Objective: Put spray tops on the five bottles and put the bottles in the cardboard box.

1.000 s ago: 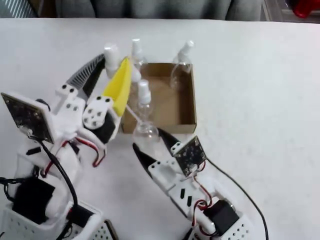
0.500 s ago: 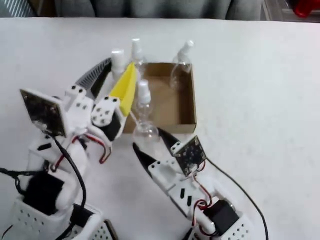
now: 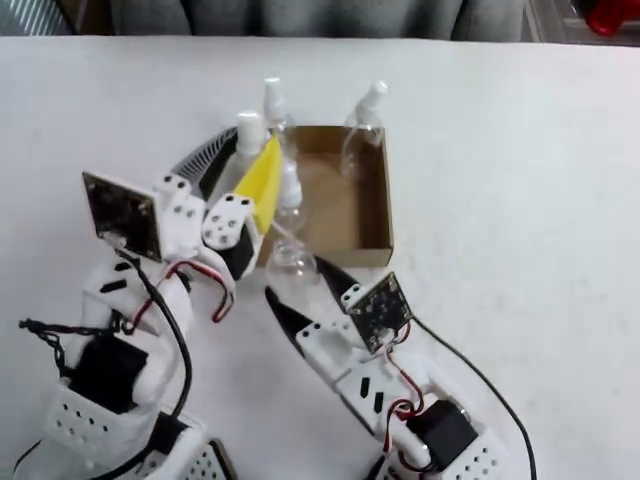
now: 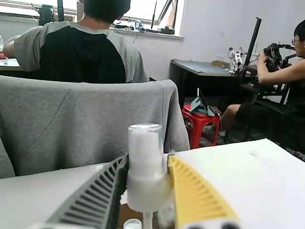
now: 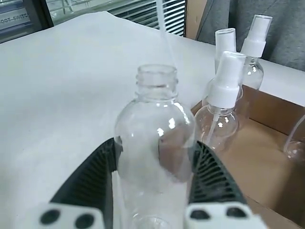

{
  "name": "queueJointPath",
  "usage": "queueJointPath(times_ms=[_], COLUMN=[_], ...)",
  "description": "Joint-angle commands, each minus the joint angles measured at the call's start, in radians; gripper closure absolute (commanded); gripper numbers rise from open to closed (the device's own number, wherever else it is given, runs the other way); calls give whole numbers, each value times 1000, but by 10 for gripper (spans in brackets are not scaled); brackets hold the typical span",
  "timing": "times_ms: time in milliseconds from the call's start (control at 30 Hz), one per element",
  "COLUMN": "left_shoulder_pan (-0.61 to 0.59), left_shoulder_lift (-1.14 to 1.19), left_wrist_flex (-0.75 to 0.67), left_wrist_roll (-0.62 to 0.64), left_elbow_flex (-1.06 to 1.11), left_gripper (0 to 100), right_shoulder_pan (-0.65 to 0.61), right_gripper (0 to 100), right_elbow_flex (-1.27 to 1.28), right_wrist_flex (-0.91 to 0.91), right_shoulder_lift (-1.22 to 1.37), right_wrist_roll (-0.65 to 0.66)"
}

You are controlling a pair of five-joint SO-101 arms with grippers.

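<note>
White bench (image 3: 500, 150), cardboard box (image 3: 345, 215) mid-bench, near wall facing both arms. Right arm is low and near. The right hand (image 3: 295, 278) is closed on the open bottle (image 3: 292, 265), black fingers on either side of its body. The bottle stands upright on the bench just outside the box's near wall, neck bare; it's the same grip in the right wrist view, right hand (image 5: 153, 148), open bottle (image 5: 155, 124).

Left arm is raised on the other side. The left hand (image 3: 245, 140) pinches the spray top (image 3: 248, 133) between a grey and a yellow finger; in the left wrist view the left hand (image 4: 145, 164) clamps the spray top (image 4: 145, 167) at its collar, nozzle cap up.

Key relation: the spray top sits higher than the bottle neck and off to the box's far-left side. Its dip tube (image 3: 272, 228) slants down toward the neck, so the top's axis is not lined up with the upright bottle. Can't tell whether the tube tip is inside the mouth.

Judgement: the left hand is the mover and the right only steadies. The top needs bringing over the neck and straightening before it goes down.

A capped bottle (image 3: 289, 195) stands in the box just beyond the open one, close to the tube's path, so there is a bump risk.
</note>
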Motion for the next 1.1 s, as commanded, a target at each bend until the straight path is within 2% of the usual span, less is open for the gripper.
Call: queueJointPath(times_ms=[0,200,433,733,1067], left_shoulder_pan=[13,8,2,5,12], left_shoulder_lift=[-22,-99,-249,-282,-282], left_wrist_flex=[9,14,-91,6,-2], left_wrist_roll=[-5,-5,-5,-5,-5], left_elbow_flex=[2,11,-2,8,98], left_gripper=[977,977,977,977,977], right_shoulder_pan=[2,2,2,2,2], right_gripper=[981,981,981,981,981], right_elbow_flex=[-14,-14,-14,-14,-14], right_wrist_flex=[-19,-19,-19,-19,-19], right_shoulder_lift=[-8,-8,-8,-8,-8], right_wrist_roll=[-2,-2,-2,-2,-2])
